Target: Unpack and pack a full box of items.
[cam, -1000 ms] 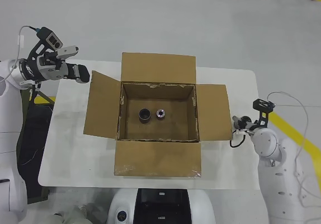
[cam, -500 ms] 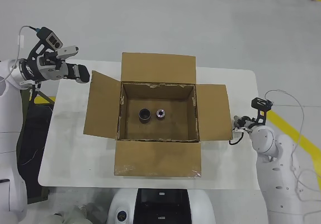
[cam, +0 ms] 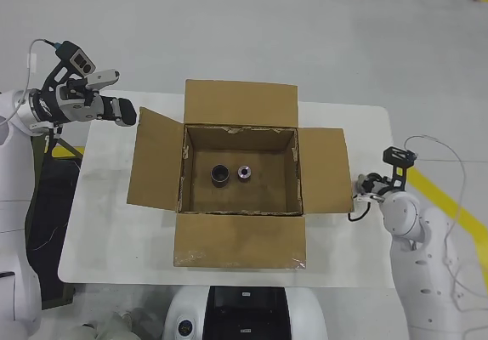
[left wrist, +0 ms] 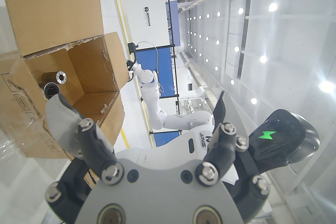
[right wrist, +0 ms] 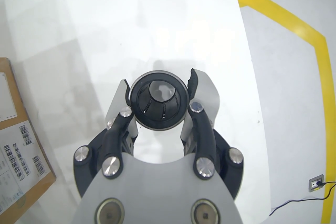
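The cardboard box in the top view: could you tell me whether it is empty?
No: inside the cardboard box sit a dark cylinder and a silver-faced cylinder.

You see the right gripper (cam: 364, 185), clamped around the black hollow cylinder (right wrist: 159, 104), creep a little toward the far edge of the white table (cam: 359, 119), alongside the right flap of the open brown cardboard box (cam: 325, 170) (a small drift, no big travel). Its forearm pulls in slightly, then eases back out, and the trailing white cable (cam: 448, 221) shifts with it.
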{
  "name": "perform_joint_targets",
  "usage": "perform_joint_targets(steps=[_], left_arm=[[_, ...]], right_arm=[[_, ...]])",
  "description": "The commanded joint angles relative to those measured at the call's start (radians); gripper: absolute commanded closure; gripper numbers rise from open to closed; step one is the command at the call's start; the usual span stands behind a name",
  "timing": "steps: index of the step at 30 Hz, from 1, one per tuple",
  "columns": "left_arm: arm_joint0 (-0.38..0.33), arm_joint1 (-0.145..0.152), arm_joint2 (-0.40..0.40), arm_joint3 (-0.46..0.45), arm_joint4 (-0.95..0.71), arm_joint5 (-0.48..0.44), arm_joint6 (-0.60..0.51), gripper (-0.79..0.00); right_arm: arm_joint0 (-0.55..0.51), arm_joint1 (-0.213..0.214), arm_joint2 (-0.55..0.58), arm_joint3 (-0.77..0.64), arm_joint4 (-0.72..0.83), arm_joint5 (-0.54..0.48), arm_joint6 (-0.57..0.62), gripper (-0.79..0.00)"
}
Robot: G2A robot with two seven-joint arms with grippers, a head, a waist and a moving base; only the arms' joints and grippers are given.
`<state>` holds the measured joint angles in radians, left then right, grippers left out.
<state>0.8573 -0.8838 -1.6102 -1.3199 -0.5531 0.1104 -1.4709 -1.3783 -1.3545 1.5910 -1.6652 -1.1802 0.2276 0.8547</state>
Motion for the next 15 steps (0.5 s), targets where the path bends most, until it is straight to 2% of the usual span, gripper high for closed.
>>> perform_joint_targets(steps=[1,15], left_arm=[[0.0,0.0,0.0,0.0,0.0,0.0,0.0,-0.785],[0.0,0.0,0.0,0.0,0.0,0.0,0.0,-0.785]], right_arm=[[-0.013,0.001,0.002,-0.029,0.001,0.001,0.002,0.0],[-0.091,0.007,0.007,-0.24,-0.013,0.016,-0.01,0.0]])
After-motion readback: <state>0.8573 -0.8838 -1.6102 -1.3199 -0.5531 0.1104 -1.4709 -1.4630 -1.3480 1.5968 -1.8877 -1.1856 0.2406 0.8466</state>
